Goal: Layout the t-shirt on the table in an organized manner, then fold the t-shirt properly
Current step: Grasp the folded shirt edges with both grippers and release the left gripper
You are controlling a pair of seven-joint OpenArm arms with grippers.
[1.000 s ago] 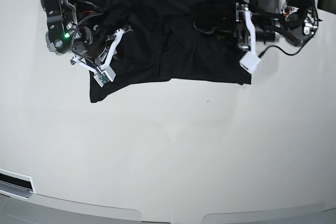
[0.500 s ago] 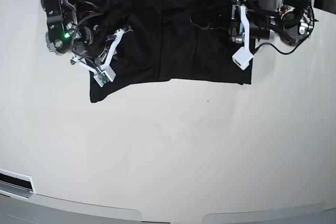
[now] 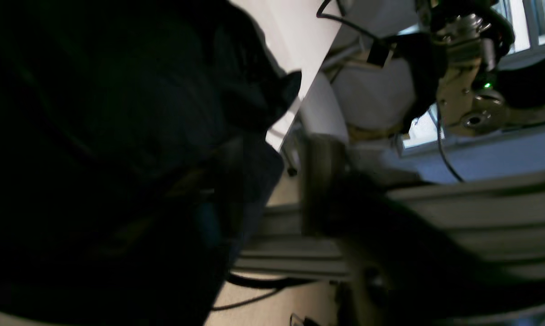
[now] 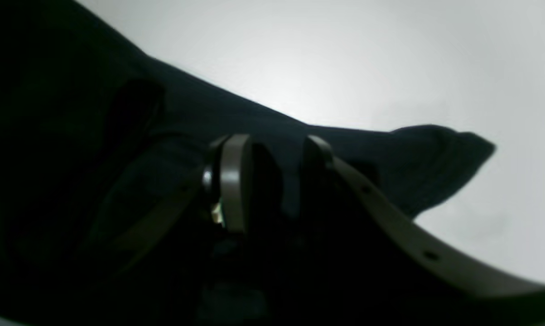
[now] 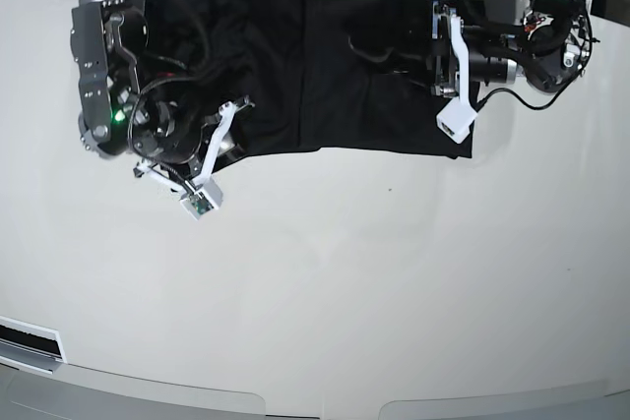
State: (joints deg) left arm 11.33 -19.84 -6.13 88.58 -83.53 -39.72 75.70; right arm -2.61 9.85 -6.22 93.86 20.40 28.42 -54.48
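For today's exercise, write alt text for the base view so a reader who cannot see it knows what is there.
A black t-shirt lies spread along the far side of a glossy white table, with a robot arm at each end of it. The right gripper is at the shirt's near corner on the view's left; the left gripper is over the opposite end.

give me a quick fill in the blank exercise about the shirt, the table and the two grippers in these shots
1. The t-shirt is ____ in colour.
2. It lies near the far edge of the glossy ____ table.
3. In the base view, the right gripper sits at the shirt's ____ end.
4. In the right wrist view, a fold of ____ sits between the right gripper's fingers.

Missing words: black; white; left; cloth
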